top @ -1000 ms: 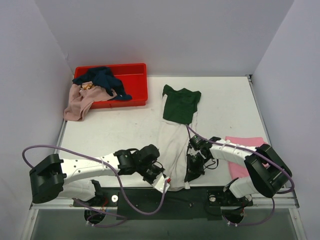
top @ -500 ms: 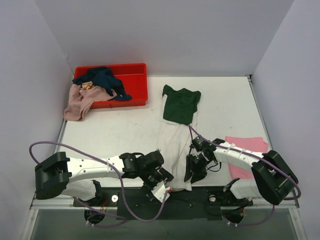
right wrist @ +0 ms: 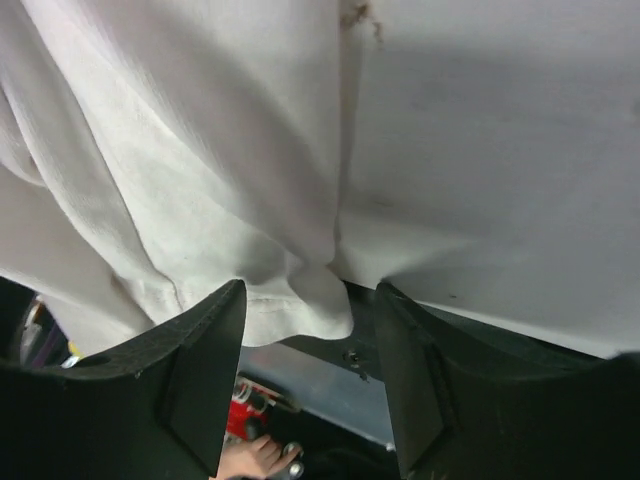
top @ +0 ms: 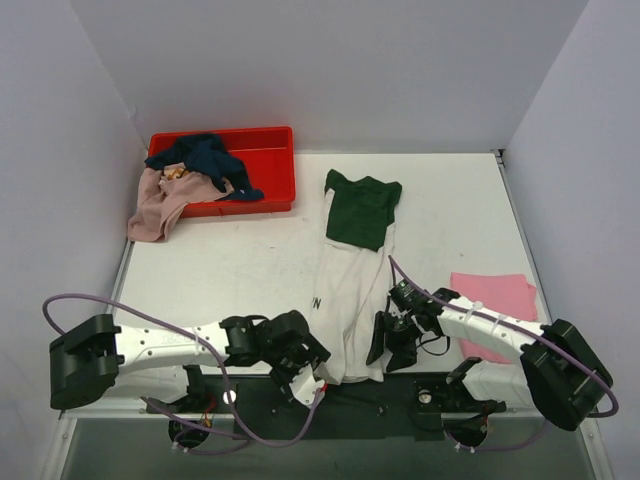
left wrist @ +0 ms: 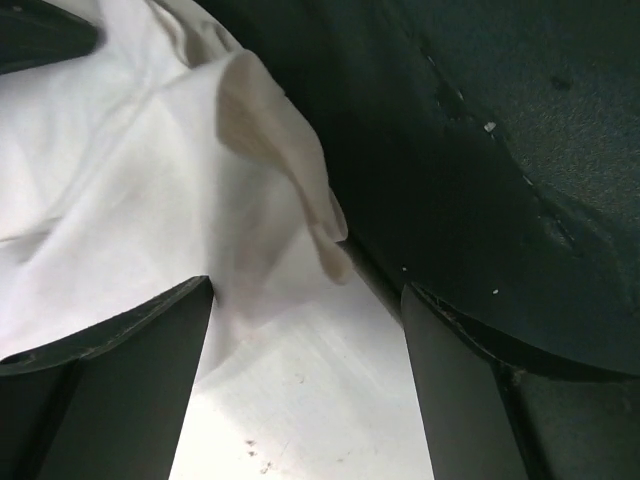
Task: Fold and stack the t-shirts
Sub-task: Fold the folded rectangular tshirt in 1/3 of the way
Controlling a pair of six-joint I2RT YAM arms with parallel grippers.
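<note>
Lying lengthwise on the white table [top: 220, 270], the white cloth t-shirt with a dark green far end [top: 352, 300] has its hem at the near edge, between the two grippers. The left gripper [left wrist: 305, 400] is spread wide and holds nothing, with a curled hem corner just ahead of it. The right gripper [right wrist: 310, 370] is part-way apart with hem bunched in the gap; I cannot tell whether it is pinched. A flat bright pink t-shirt [top: 497, 298] lies just outboard of the right gripper. Well ahead of the left gripper, a red plastic crate [top: 272, 140] holds a navy t-shirt [top: 205, 155], and a dusty pink t-shirt [top: 155, 205] drapes over its side.
</note>
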